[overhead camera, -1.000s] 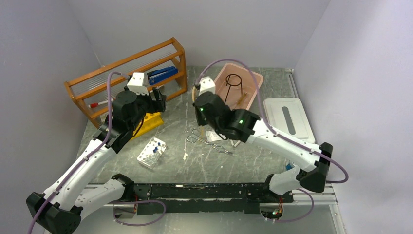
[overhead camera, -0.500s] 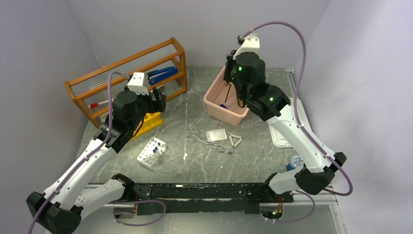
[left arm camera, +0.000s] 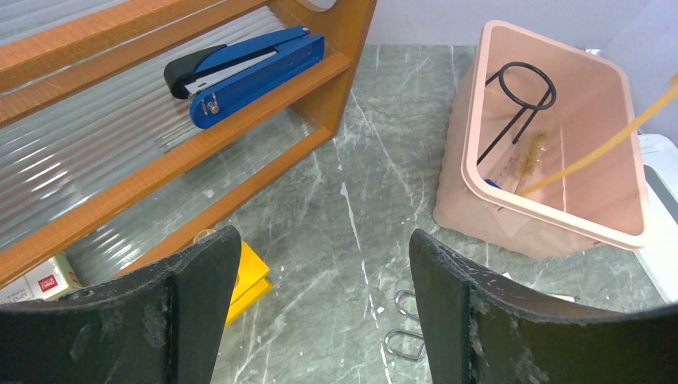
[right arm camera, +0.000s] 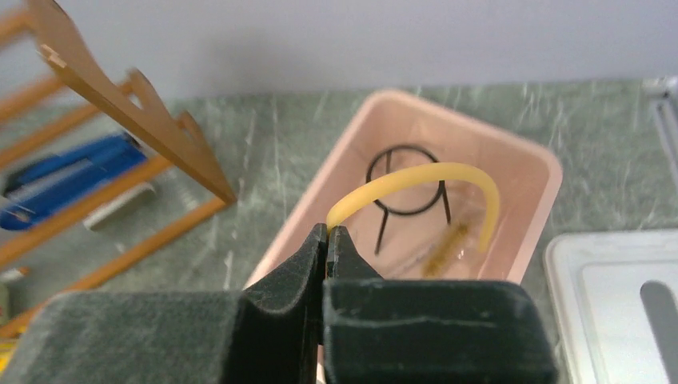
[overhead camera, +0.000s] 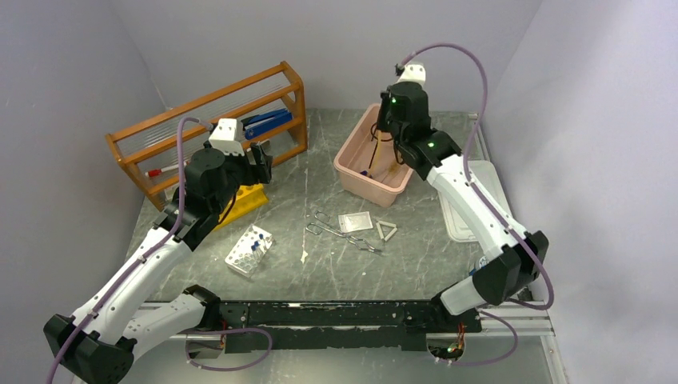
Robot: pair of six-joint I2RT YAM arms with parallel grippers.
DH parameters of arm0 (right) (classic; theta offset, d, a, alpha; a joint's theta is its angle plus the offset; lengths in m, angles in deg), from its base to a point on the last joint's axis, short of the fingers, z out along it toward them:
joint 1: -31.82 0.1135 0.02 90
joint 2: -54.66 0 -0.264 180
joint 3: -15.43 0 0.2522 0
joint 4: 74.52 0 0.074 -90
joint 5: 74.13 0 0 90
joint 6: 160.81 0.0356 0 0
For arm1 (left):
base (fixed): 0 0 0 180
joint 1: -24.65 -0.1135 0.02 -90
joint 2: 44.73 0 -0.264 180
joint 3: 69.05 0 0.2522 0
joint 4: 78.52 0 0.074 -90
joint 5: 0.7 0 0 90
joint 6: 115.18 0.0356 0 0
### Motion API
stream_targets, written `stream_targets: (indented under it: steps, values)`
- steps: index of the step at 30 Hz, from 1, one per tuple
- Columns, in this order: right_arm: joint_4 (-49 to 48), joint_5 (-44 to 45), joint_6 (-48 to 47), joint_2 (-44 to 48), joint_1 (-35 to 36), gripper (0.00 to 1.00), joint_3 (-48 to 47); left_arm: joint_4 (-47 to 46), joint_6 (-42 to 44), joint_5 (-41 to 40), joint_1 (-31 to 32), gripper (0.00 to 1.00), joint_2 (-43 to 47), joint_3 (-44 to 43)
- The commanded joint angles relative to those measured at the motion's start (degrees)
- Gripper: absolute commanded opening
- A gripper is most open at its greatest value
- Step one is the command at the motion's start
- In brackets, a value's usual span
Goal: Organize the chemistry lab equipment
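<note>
Right tool (right arm camera: 327, 234): mine, pressed together, pinching one end of the tube (right arm camera: 416, 170) above the bin (right arm camera: 546, 178).
Tube: arches over, its far end down inside the bin, near the tripod (left arm camera: 502, 136).
Left tool (left arm camera: 320, 240): spread, holding nothing, near the shelf (left arm camera: 240, 120).
Tongs (overhead camera: 344, 232), mesh (overhead camera: 355, 222), triangle (overhead camera: 387, 231): on the surface (overhead camera: 320, 268).

A wooden shelf (overhead camera: 208, 120) stands at the table's (overhead camera: 320, 272) back left, with a stapler (left arm camera: 244, 68) lying on its lower board. Right of it, also at the back, sits a tub (overhead camera: 361, 179) holding a ring tripod (left arm camera: 520, 92) and a brush (left arm camera: 529, 156). A rubber tube (right arm camera: 424, 180) arches from the right claw (right arm camera: 327, 237) down into the tub. A lid (overhead camera: 454, 226) lies right of the tub. In front of the tub, mid-table, lie tongs (overhead camera: 344, 234), with a mesh square (overhead camera: 355, 221) just behind them and a triangle (overhead camera: 387, 231) to their right. A vial rack (overhead camera: 249, 250) lies front left, and a block (overhead camera: 249, 198) sits between it and the shelf.
</note>
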Motion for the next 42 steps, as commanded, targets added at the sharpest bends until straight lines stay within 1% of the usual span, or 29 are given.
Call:
stream_targets:
  steps: [1, 6, 11, 14, 18, 22, 26, 29, 30, 36, 42]
  values:
    - [-1.6, -5.9, 4.7, -2.1, -2.1, 0.00, 5.9, -1.0, 0.1, 0.0, -0.4, 0.81, -0.5, 0.2]
    - [-2.0, -8.0, 9.6, -4.8, -3.4, 0.00, 10.9, -0.9, 0.1, 0.2, -0.5, 0.81, -1.0, 0.1]
    - [1.6, -7.7, 15.5, -9.5, -4.3, 0.00, 10.6, -0.8, 0.2, 0.4, -0.6, 0.81, -1.6, 0.0]
    - [2.7, -9.9, 17.7, -11.6, -5.0, 0.00, 10.5, -0.6, 0.1, 0.2, -0.6, 0.81, -1.6, 0.0]
    - [2.2, -15.3, 19.9, -14.4, -6.5, 0.00, 10.9, -0.9, 0.2, 0.4, -0.6, 0.81, -1.6, 0.1]
    - [1.4, -21.1, 20.1, -17.8, -7.3, 0.00, 9.1, -0.6, 0.2, 0.6, -0.6, 0.81, -2.0, -0.1]
    - [1.6, -26.4, 19.4, -19.6, -7.4, 0.21, 6.2, -0.5, 0.2, 0.6, -0.7, 0.81, -2.0, -0.1]
    - [0.5, -27.8, 18.6, -17.1, -7.4, 0.37, 6.3, -0.7, 0.3, 0.9, -0.7, 0.81, -1.9, -0.1]
    - [0.6, -27.9, 18.1, -16.0, -7.4, 0.39, 6.3, -0.8, 0.4, 1.2, -0.7, 0.82, -1.9, 0.0]
    - [4.9, -24.3, 15.0, -8.4, -7.5, 0.43, 7.4, -1.9, 1.2, 6.0, -0.7, 0.82, -2.5, -0.1]
    - [10.5, -17.3, 13.3, 3.2, -7.4, 0.44, 13.9, -3.4, 1.9, 12.1, -0.7, 0.81, -2.5, 0.2]
